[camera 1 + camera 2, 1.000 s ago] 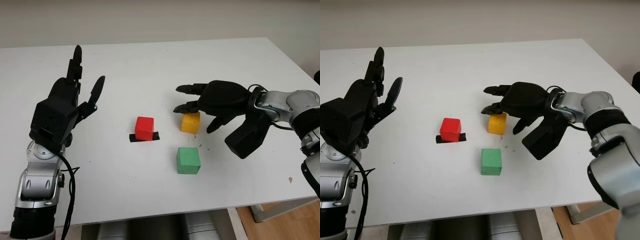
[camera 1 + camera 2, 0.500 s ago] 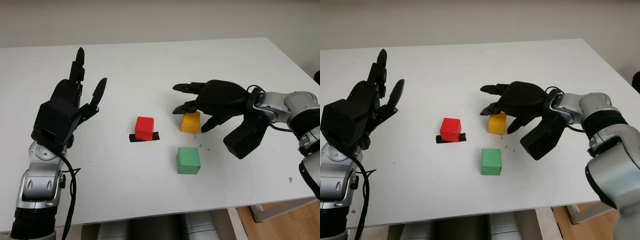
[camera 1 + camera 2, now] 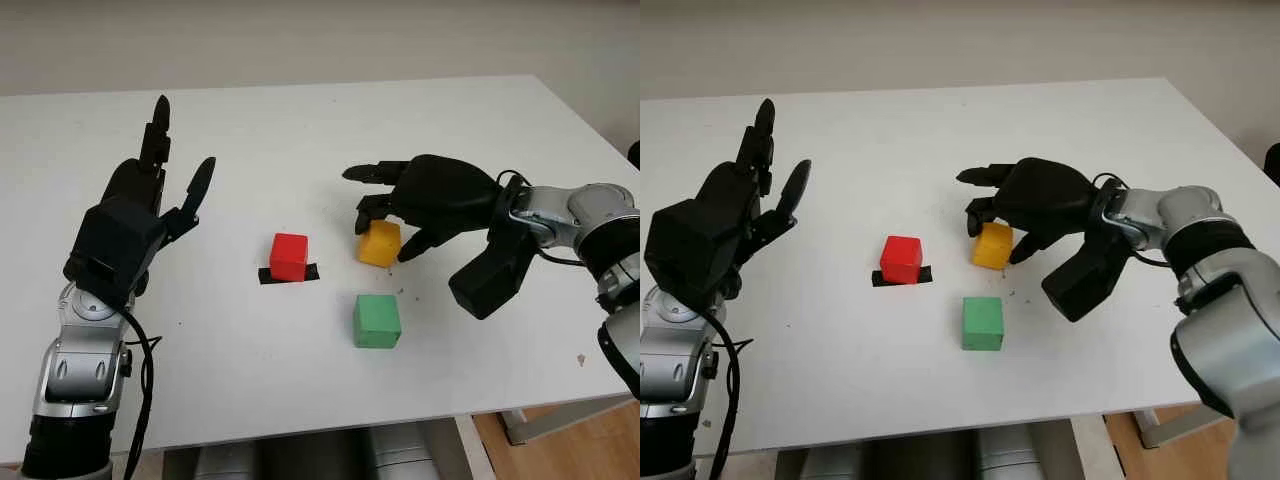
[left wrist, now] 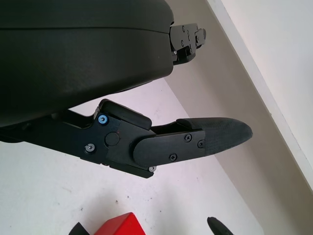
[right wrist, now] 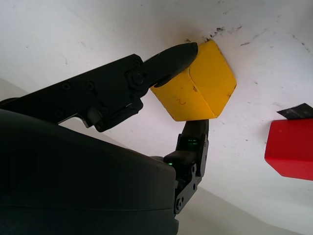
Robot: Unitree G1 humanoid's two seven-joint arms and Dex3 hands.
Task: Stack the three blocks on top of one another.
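right hand (image 3: 425,205) pinches tilted yellow block (image 3: 380,243), seemingly just off table; next: carry onto red block (image 3: 289,256); left hand (image 3: 135,215) open.

Head stereo eyes look down at the same white surface (image 3: 300,140) from slightly offset positions; wrist cameras sit tight against each robot hand.

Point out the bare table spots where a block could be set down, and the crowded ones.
Free: the wide far strip of the table beyond both hands, the near edge in front of the green block, and the patch between the open left hand and the red block. Crowded: the centre, where the right hand grips the tilted yellow block close to the other two.
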